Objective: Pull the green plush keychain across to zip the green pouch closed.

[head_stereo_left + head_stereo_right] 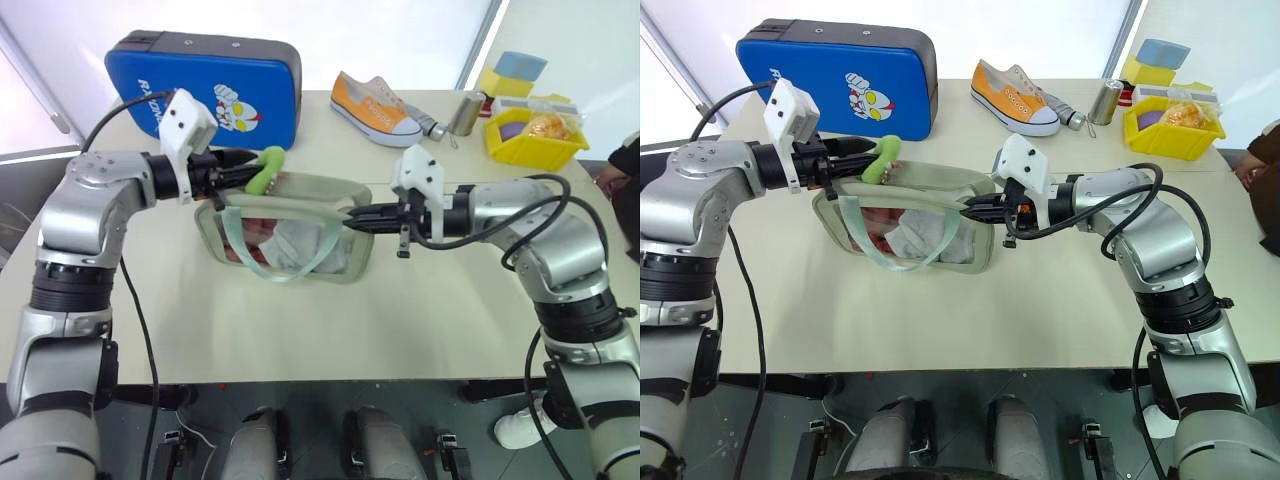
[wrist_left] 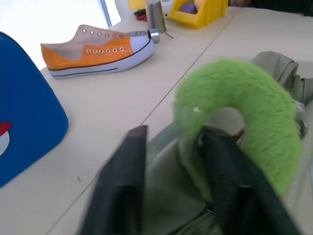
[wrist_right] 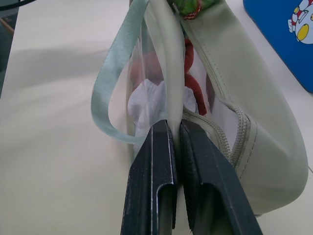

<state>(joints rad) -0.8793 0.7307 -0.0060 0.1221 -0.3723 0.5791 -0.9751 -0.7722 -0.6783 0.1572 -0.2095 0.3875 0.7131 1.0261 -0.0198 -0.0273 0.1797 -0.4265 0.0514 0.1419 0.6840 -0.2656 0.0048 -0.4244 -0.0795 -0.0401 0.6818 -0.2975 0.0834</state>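
At the pouch's top left corner, the green plush keychain [image 1: 267,167] sticks up, a fuzzy lime ring, and the left claw [image 1: 243,170] has its two black fingers [image 2: 230,181] apart around the ring's lower limb; one finger sits against the plush, the other stands off it, so that's a loose, parted hold, not a pinch. The green pouch [image 1: 940,182] stands on its edge mid-surface, its top seam gaping, with white and red contents showing through the clear window. Its mint strap [image 1: 262,262] droops in a loop down the front. Over on the opposite end, the right claw [image 1: 971,209] is clamped tight on the pouch's end seam, fingers pressed together with the fabric edge between them. Beyond, at the back of the cream surface [image 1: 300,330], a blue case [image 1: 205,85] stands upright, an orange sneaker [image 1: 375,107] lies beside it, then a metal can [image 1: 465,112] and a yellow bin [image 1: 530,135] well off right.
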